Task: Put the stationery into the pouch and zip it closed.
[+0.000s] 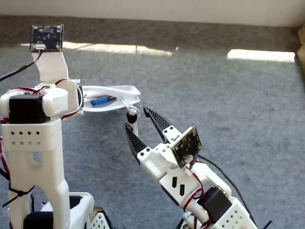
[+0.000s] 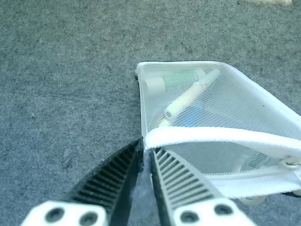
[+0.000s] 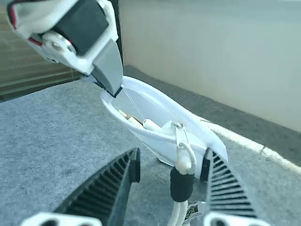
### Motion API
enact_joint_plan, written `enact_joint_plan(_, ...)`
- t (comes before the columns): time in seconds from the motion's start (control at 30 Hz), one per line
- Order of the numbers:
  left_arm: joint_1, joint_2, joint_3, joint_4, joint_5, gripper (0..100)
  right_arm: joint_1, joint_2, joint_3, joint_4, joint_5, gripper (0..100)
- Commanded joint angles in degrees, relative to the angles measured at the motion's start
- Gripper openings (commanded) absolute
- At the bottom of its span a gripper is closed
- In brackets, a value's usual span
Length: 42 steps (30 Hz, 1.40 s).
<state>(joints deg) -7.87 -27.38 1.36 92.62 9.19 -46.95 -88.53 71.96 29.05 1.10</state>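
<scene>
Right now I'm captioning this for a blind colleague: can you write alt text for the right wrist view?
The right pincer stands open on either side of the zipper pull cord of a white mesh pouch, unzipped with stationery inside. The left pincer clamps the pouch's far end.

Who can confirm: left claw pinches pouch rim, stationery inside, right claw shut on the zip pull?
Wrong on one point: the right claw is open, the zip pull between its fingers, ungripped, as the right wrist view shows. Left claw does pinch the pouch rim, stationery inside.
</scene>
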Motion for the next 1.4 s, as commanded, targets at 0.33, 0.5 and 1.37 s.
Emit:
enact_joint_plan(0.33, -0.6, -0.6, 0.0, -1.1, 0.5, 1, 0.4, -0.9, 9.5, -9.5, -0.7, 19.7)
enact_joint_plan(0.5, -0.6, -0.6, 0.0, -1.1, 0.5, 1, 0.3, -0.7, 9.9, -12.5, -0.7, 19.3)
enact_joint_plan(1.37, -0.6, -0.6, -0.2, -1.1, 0.4, 1, 2.5, 17.0, 9.4, -26.5, -0.8, 17.0)
